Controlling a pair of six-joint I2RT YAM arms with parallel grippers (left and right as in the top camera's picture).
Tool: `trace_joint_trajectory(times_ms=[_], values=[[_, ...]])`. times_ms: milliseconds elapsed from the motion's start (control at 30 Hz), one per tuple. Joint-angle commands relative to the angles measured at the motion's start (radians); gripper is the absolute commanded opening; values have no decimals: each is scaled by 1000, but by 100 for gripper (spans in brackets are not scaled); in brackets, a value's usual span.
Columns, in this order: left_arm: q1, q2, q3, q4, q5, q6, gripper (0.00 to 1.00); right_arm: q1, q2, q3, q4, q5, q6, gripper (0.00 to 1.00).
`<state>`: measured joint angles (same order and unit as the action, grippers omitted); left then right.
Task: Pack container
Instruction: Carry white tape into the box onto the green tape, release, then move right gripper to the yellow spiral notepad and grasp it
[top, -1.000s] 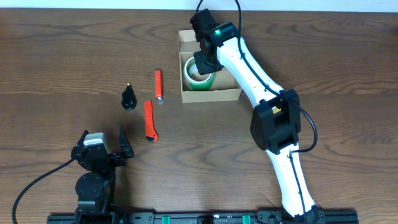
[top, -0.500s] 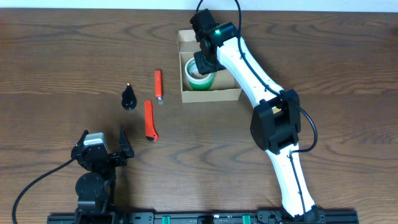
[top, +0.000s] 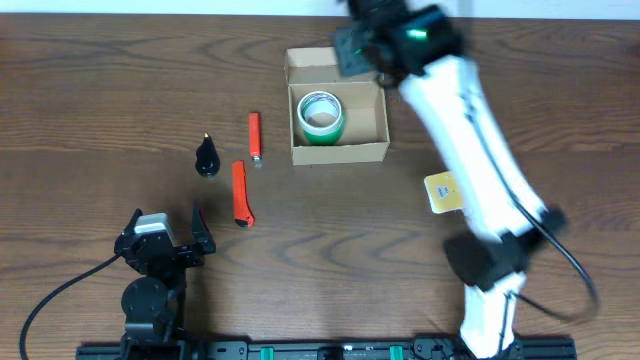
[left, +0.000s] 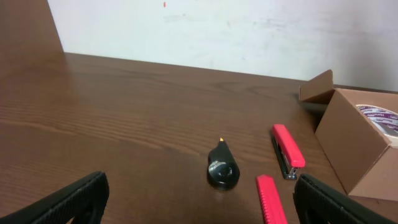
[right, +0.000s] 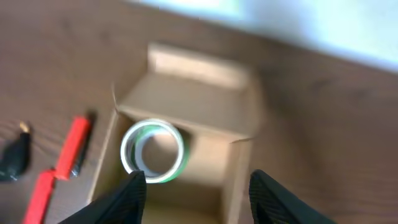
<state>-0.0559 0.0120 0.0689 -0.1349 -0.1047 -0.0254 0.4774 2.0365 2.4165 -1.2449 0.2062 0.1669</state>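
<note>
Tape roll (top: 322, 130) lies inside container (top: 340, 153), upper centre of frame. Right gripper (right: 199, 177) above it, half parted, empty. Left gripper (left: 200, 182) wide apart, empty.

The dark brown wooden table (top: 100, 80) holds a brown cardboard box (top: 338, 152) near the middle of its far edge. Left of the box lie a short red thing (top: 255, 136) and a long red thing (top: 240, 193), with a small black thing (top: 207, 157) beside them. A little yellow piece (top: 440, 190) lies nearer the right edge.
</note>
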Motion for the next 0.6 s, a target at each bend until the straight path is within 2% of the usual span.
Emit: trace_joint_trajectory(times_ms=[0,67,200,300,433,567], values=[[-2,-8,-18,-37,-10,0,95,-45,-69,10,-53,124,-14,56],[-2,-8,-18,-37,-10,0,95,-92,-84,9,-85,116,-2,57],[-2,-8,-18,-37,-10,0,95,-196,-90,8,-130,37,-20,68],[-2,-8,-18,-37,-10,0,95,-287,-90,-44,-148,20,-24,70],[-2,-8,-18,-37,-10,0,95,-396,-90,-229,-113,-68,-51,72],[-2,-8,-18,-37,-10,0,95,-438,-90,-437,-42,-84,-71,73]])
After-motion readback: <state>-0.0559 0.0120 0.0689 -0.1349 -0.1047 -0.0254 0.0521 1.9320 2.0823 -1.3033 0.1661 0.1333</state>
